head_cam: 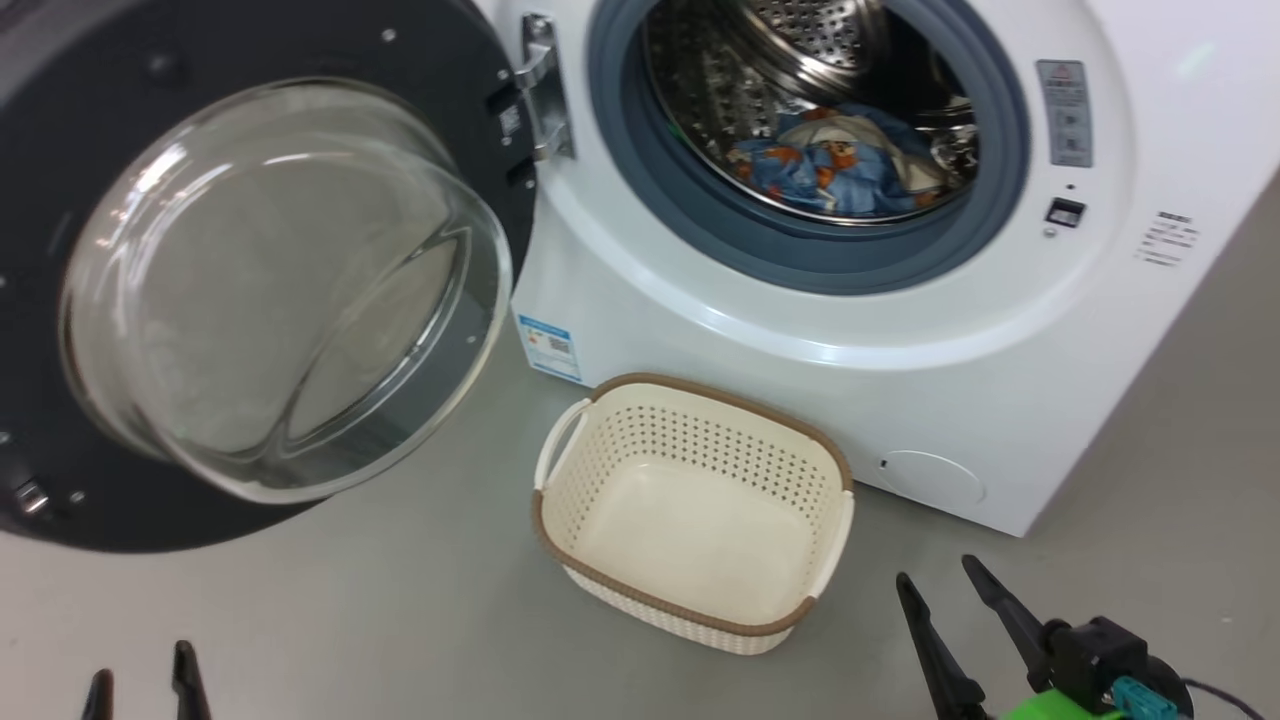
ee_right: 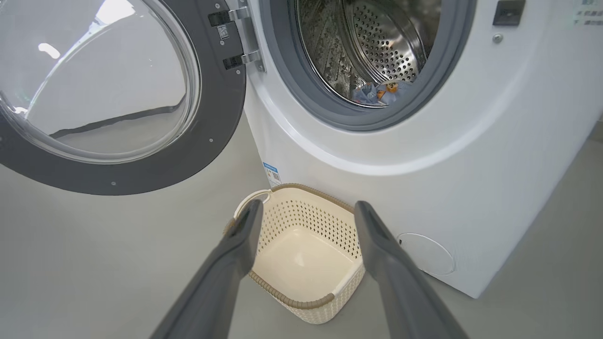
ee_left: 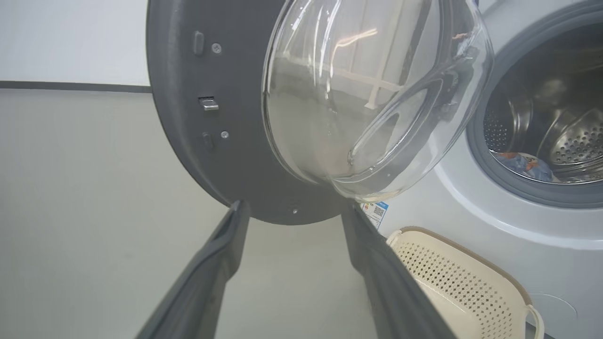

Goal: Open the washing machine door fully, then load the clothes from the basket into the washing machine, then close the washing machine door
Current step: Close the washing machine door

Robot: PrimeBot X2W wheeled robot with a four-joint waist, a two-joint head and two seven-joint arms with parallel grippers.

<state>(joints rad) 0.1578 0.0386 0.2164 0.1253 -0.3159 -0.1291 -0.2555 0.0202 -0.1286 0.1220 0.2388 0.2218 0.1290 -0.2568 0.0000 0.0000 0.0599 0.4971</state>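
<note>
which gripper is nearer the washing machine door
Left. The left gripper hovers just before the washing machine door's lower rim; the right gripper is short of the basket.

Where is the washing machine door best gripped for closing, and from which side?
Probably take the washing machine door by its dark rim beside the latch, farthest from the hinge, coming from the left with the left gripper; the bulging glass is smooth.

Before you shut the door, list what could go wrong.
1. The clothes lie near the front of the drum; a fold could be pinched against the grey rubber ring.
2. The empty basket stands close below the opening; an arm following the washing machine door might knock it.
3. The door's bulging glass bowl looks slick; a push there may slip.
</note>
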